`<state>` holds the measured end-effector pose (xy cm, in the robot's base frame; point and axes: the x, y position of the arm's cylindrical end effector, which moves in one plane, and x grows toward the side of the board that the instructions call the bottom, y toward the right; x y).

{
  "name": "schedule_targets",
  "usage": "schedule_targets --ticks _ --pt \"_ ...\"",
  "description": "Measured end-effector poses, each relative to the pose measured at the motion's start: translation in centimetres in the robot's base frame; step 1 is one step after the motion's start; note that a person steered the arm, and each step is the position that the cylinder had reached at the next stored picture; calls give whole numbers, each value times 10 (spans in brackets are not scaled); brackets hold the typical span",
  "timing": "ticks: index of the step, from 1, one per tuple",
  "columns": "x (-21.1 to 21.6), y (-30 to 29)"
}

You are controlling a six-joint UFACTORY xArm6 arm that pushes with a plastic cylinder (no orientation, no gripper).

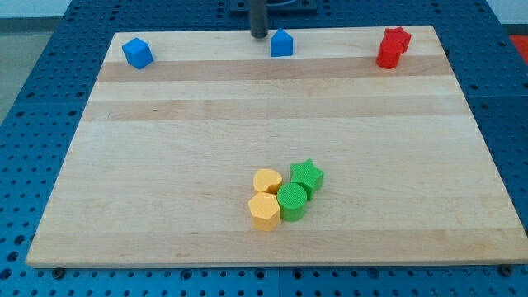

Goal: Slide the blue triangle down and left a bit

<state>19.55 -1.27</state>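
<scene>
Eight blocks counted on the wooden surface [165, 165]: two yellow, two green, two blue, two red.

Nearest, at the view's bottom centre, four blocks sit bunched and touching. The yellow hexagon [264, 211] is lowest, with the yellow heart [267, 181] just above it. The green cylinder [292, 201] stands to their right, and the green star [307, 176] lies above and right of the cylinder.

Farthest, along the view's top edge, four blocks stand, the two red ones touching. The blue cube [138, 53] is at the top left. The red star [393, 46] and red cylinder are at the top right.

The blue triangle [282, 43], the task's block, stands at top centre. It shows a peaked top over a squarish body and sits upright.

No hand is fitted, so nothing opens or grips. The arm ends in a dark rod, and my tip [260, 35] rests on the surface just left of the blue triangle, close beside it; contact cannot be confirmed.
</scene>
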Motion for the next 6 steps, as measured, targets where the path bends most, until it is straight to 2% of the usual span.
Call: schedule_targets --ticks 2,6 --pt "6 43" --pt "76 40"
